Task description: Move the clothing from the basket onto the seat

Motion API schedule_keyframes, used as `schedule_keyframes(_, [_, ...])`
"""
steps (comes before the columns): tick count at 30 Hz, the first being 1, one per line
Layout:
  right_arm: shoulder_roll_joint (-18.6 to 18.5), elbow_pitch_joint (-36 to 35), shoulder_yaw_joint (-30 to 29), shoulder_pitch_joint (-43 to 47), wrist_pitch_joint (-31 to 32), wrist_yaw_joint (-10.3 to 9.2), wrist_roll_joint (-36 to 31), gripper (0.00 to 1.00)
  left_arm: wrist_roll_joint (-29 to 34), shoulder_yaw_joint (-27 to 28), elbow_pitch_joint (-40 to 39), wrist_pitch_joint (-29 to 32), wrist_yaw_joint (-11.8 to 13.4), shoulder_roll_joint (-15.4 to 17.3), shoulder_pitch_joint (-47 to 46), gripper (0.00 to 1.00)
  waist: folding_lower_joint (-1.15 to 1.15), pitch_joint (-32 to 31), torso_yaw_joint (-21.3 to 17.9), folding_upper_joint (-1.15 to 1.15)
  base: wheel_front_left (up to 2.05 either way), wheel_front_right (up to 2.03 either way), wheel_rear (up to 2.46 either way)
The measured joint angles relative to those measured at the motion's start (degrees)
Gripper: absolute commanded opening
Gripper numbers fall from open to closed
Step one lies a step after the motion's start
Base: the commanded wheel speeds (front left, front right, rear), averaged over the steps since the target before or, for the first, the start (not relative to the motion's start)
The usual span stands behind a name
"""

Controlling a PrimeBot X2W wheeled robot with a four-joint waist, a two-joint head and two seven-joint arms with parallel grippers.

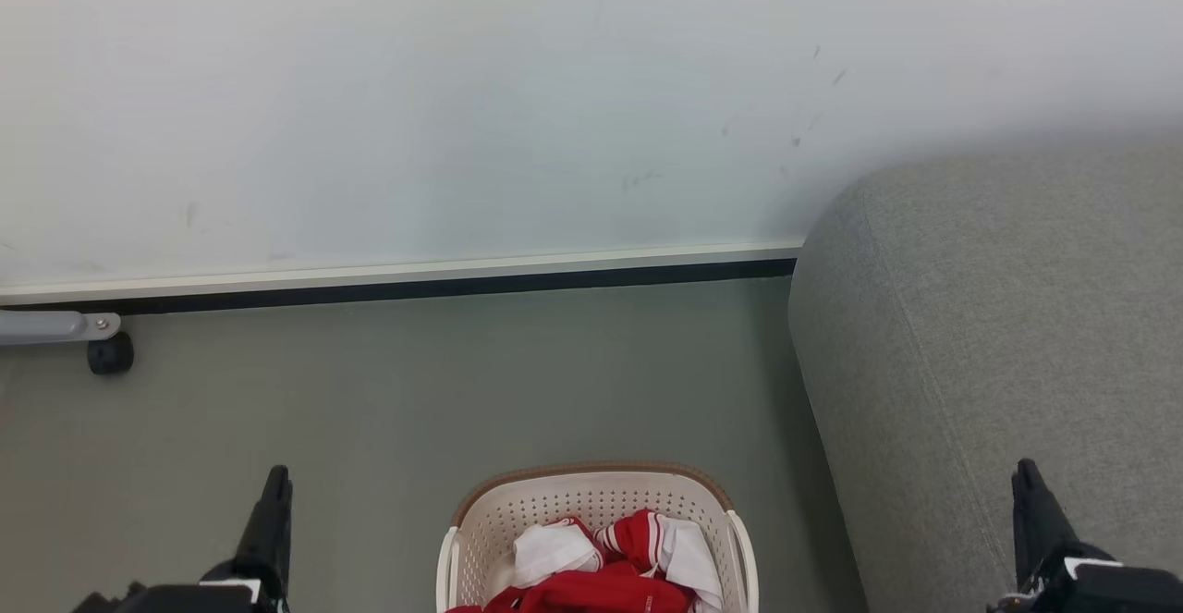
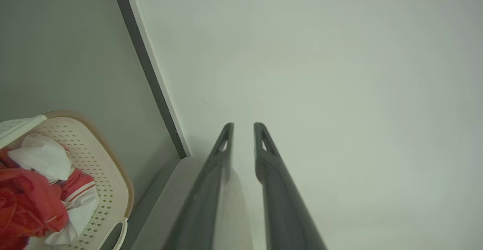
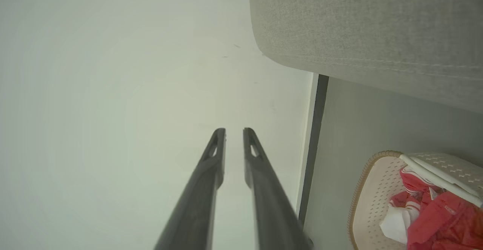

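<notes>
The cream perforated basket (image 1: 591, 479) with a brown rim stands on the floor at the bottom centre, holding the red and white clothing (image 1: 601, 585) in a heap. The grey fabric seat (image 1: 998, 317) rises just to the basket's right. My left gripper (image 1: 275, 484) hovers left of the basket and my right gripper (image 1: 1028, 479) hangs over the seat's front. In the left wrist view the left gripper (image 2: 243, 125) stands narrowly open and empty, with the basket (image 2: 113, 174) and clothing (image 2: 26, 197) beside it. The right gripper (image 3: 234, 131) is likewise narrowly open and empty, near the basket (image 3: 362, 189), clothing (image 3: 434, 216) and seat (image 3: 358, 23).
A white wall (image 1: 462, 86) with a pale and dark skirting strip (image 1: 416, 280) runs behind the basket. The grey floor (image 1: 370, 391) spreads between wall and basket. A grey bracket with a black caster (image 1: 109, 352) sticks in from the left edge.
</notes>
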Motion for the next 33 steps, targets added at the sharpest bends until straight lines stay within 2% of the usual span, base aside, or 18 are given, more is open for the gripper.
schedule_keyframes(1, [0.2, 0.69, 0.08, 0.58, 0.0, 0.0, 0.0, 0.0, 0.0, -0.07, 0.59, -0.01, 0.0, -0.14, 0.59, 0.0, 0.0, 0.0, 0.0, 0.0, 0.0, 0.0, 0.0])
schedule_keyframes(2, [0.2, 0.69, 0.08, 0.58, 0.0, 0.0, 0.0, 1.0, 0.0, -0.07, 0.59, -0.01, 0.0, -0.14, 0.59, 1.0, 0.0, 0.0, 0.0, 0.0, 0.0, 0.0, 0.0])
schedule_keyframes(12, [0.73, 1.75, 1.65, 2.22, -1.55, -0.05, -0.21, 1.0, 0.31, -1.94, 1.54, -1.62, 0.05, -0.47, 2.24, 1.0, 0.0, -0.06, 0.01, 0.0, 0.0, 0.0, 0.0])
schedule_keyframes(20, [0.71, 0.58, 2.23, 2.24, -3.13, -0.87, -2.61, 1.0, 3.87, -3.14, 0.53, -3.13, 0.57, -0.44, 2.14, 1.0, 0.0, -0.14, 0.02, 0.0, 0.0, 0.0, 0.0])
schedule_keyframes(33, [0.47, -2.53, 5.9, 2.32, -5.93, -3.57, -16.27, 1.0, 16.28, -6.16, -2.19, -5.77, 3.09, -0.13, 1.81, 1.0, 0.0, -0.27, 0.01, 0.0, 0.0, 0.0, 0.0])
